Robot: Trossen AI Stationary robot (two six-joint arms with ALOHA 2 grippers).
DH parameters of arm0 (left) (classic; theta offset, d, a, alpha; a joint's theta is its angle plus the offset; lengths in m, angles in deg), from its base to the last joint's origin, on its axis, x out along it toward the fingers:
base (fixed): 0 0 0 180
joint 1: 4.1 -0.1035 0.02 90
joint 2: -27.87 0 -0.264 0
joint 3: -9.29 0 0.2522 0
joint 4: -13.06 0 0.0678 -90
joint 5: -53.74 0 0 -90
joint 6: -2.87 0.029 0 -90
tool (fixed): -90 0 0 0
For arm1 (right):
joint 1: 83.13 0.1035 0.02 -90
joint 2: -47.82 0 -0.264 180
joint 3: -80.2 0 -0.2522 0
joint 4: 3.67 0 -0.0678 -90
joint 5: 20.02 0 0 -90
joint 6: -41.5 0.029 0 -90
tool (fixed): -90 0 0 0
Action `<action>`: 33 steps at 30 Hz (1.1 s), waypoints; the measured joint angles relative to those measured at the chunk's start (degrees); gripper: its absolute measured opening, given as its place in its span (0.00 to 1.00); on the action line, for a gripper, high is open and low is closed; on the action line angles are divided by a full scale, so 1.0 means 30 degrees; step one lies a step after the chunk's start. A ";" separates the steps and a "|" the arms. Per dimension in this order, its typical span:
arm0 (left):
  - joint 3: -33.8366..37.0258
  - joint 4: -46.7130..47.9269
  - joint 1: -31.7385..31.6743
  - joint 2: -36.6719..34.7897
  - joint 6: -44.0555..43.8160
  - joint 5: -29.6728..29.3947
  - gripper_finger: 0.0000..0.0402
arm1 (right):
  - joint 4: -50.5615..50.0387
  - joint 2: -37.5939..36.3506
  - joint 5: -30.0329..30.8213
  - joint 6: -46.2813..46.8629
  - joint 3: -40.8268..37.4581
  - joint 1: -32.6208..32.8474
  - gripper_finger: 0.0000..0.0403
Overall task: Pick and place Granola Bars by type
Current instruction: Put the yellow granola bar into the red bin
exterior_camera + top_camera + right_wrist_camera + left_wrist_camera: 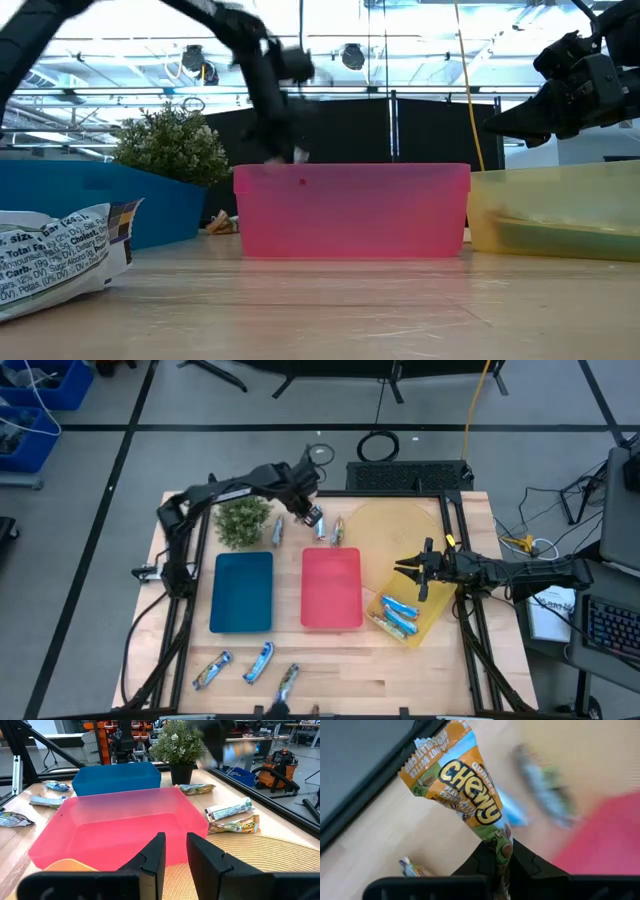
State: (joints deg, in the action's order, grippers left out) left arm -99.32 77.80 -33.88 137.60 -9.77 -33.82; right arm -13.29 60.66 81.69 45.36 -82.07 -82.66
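My left gripper [501,862] is at the far side of the table [306,510], shut on an orange and blue granola bar [465,790] that is clear of the wood. Three more granola bars [320,531] lie on the table below it, beside the plant [243,520]. Three bars [260,661] lie near the front edge, and several sit in the yellow tray [405,616]. The blue tray [243,591] and the red tray [332,588] lie side by side. My right gripper [174,851] waits open, level, at the red tray's right [414,571]. My left gripper pinches one end of the granola bar's wrapper [503,846] between its two fingers. The fingers slant steeply down from above. The rest of the bar reaches out past the fingertips, lifted clear of the table.
A round woven mat [400,525] lies at the far right of the table, partly under the yellow tray. A dark frame [400,492] runs along the table's far and right edges. Bare wood shows along the front between the trays and the near bars.
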 joint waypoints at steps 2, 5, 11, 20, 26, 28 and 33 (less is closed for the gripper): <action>-0.0038 0.0250 0.1149 -0.1158 -0.0157 0.0244 0.06 | -0.0007 0.0000 -0.0002 -0.0007 0.0000 -0.0003 0.18; -0.0044 0.0750 0.3409 -0.2347 -0.0424 0.1599 0.06 | -0.0015 0.0007 0.0000 -0.0007 0.0000 -0.0007 0.18; -0.0036 0.0909 0.8283 -0.2562 -0.1922 0.2335 0.05 | -0.0017 0.0007 0.0015 -0.0007 0.0000 0.0000 0.18; 0.0004 -0.0266 1.0444 0.0776 -0.2827 0.1626 0.06 | 0.0032 0.0015 0.0015 0.0043 -0.0007 -0.0004 0.18; 0.0007 -0.1410 0.9359 0.2508 -0.3045 0.3305 0.05 | 0.0044 0.0015 0.0015 0.0889 -0.0007 0.0000 0.18; 0.0007 -0.1435 0.9150 0.2839 -0.3302 0.3815 0.07 | 0.0044 0.0007 0.0015 0.0918 -0.0007 0.0000 0.18; -0.0015 -0.1432 0.9055 0.2748 -0.2558 0.3186 0.30 | 0.0029 0.0015 0.0013 0.0789 -0.0007 0.0000 0.18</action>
State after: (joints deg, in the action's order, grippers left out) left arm -99.37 73.51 -6.71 145.85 -17.44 -24.26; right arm -13.21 60.71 81.73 47.73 -82.09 -82.66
